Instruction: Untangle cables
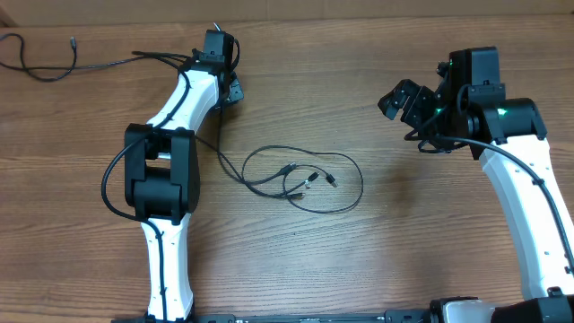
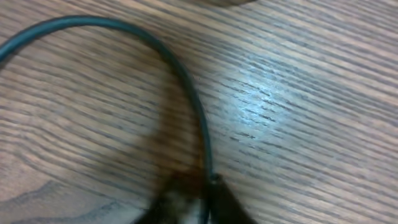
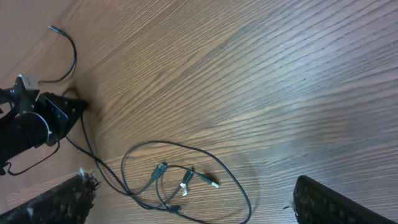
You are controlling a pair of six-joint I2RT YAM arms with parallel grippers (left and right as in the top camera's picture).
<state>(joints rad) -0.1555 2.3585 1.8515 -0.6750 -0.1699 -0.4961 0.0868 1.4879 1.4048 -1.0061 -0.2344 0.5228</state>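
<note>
A loose tangle of thin black cables (image 1: 289, 169) with several plug ends, some silver-tipped, lies mid-table. It also shows in the right wrist view (image 3: 186, 177). One strand runs up and left from it to my left gripper (image 1: 228, 90), which is low at the far side of the table. In the left wrist view that gripper (image 2: 205, 202) is shut on this black cable (image 2: 186, 81), which curves away over the wood. My right gripper (image 1: 404, 99) is open and empty, raised to the right of the tangle. Its fingers (image 3: 196, 186) are over bare wood.
A separate thin black cable (image 1: 40, 72) with a small plug end lies at the far left corner, and its end shows in the right wrist view (image 3: 71, 53). The left arm's white links (image 1: 166, 179) stretch over the left half of the wooden table (image 1: 404, 251).
</note>
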